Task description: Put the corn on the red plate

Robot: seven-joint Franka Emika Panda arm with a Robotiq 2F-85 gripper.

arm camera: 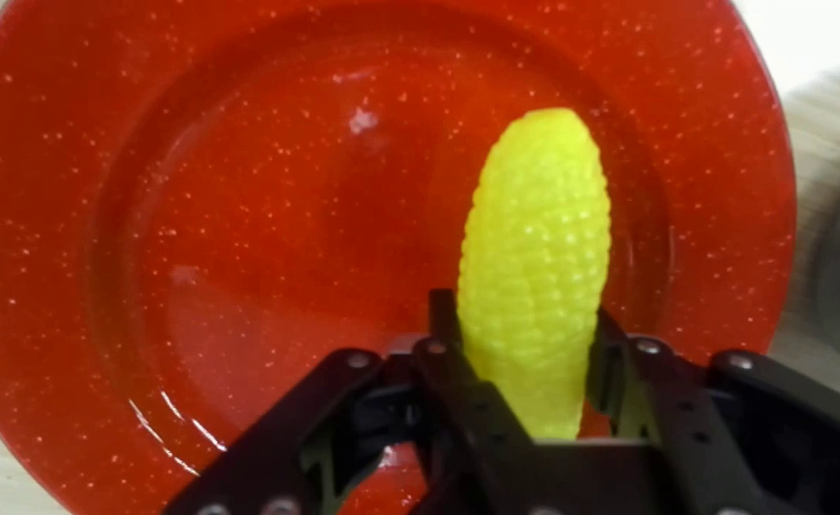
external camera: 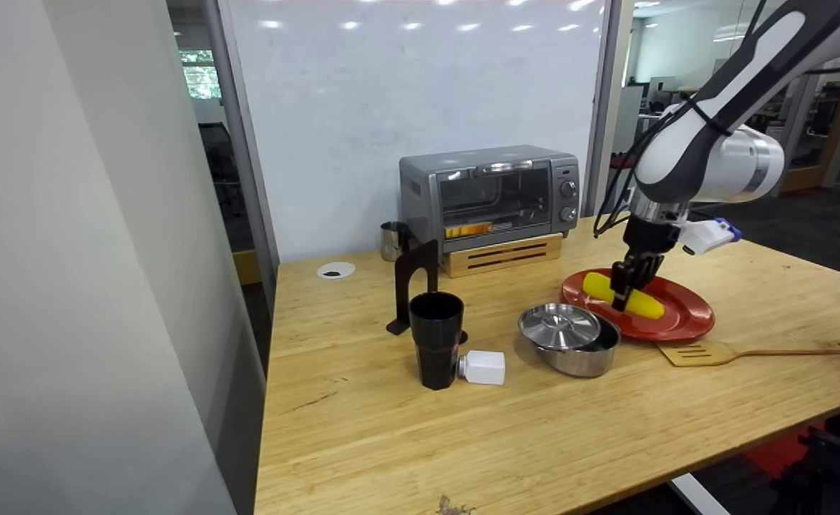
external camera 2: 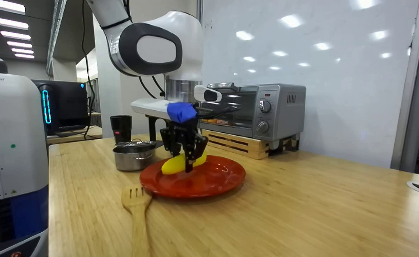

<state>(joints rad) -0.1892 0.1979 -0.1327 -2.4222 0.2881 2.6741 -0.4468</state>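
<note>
The yellow corn is at the red plate, over its side nearest the metal pot. In an exterior view the corn lies across the far left of the plate; whether it rests fully on the plate or just above it is hard to tell. In the wrist view the corn points away from the gripper, over the right part of the plate. The black fingers touch both sides of the corn near its close end. The gripper points down, its fingertips close to the plate.
A metal pot with a tilted lid stands beside the plate. A wooden spatula lies by the plate's edge. A black cup, a white bottle, a black stand and a toaster oven stand further off.
</note>
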